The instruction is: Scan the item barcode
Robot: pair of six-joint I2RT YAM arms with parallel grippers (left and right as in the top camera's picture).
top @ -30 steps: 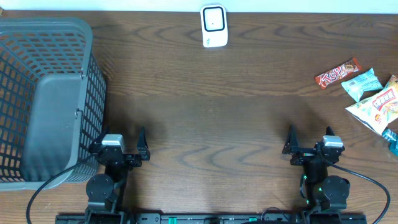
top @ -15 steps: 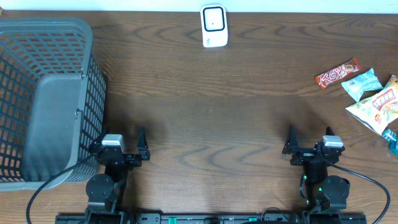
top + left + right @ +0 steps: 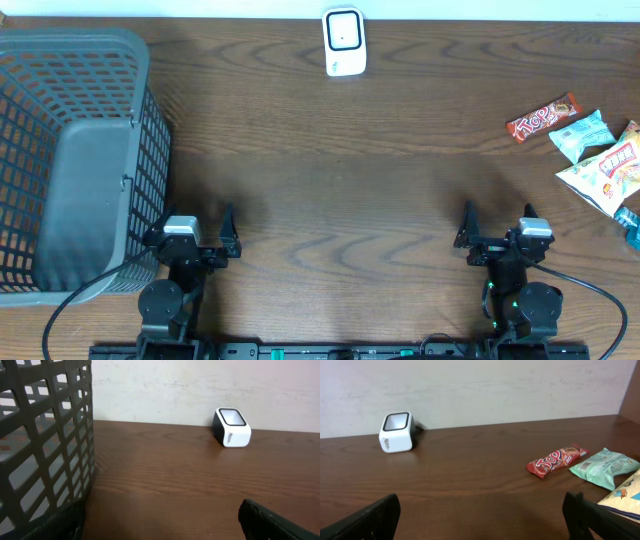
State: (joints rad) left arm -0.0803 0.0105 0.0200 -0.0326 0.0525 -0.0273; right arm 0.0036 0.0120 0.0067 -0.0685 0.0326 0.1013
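Note:
The white barcode scanner (image 3: 344, 42) stands at the table's far edge, also in the left wrist view (image 3: 232, 427) and the right wrist view (image 3: 396, 432). The items lie at the right edge: a red Top bar (image 3: 543, 117) (image 3: 557, 460), a teal packet (image 3: 581, 135) (image 3: 602, 467) and a yellow-and-white packet (image 3: 605, 175). My left gripper (image 3: 190, 228) (image 3: 160, 525) and my right gripper (image 3: 497, 228) (image 3: 482, 520) hang above the table near the front edge. Both are open and hold nothing, well short of the items and the scanner.
A large grey plastic basket (image 3: 70, 150) (image 3: 45, 435) fills the left side, its wall close beside my left gripper. Bare brown wood lies between the grippers and the scanner. A blue wrapper (image 3: 630, 225) shows at the right border.

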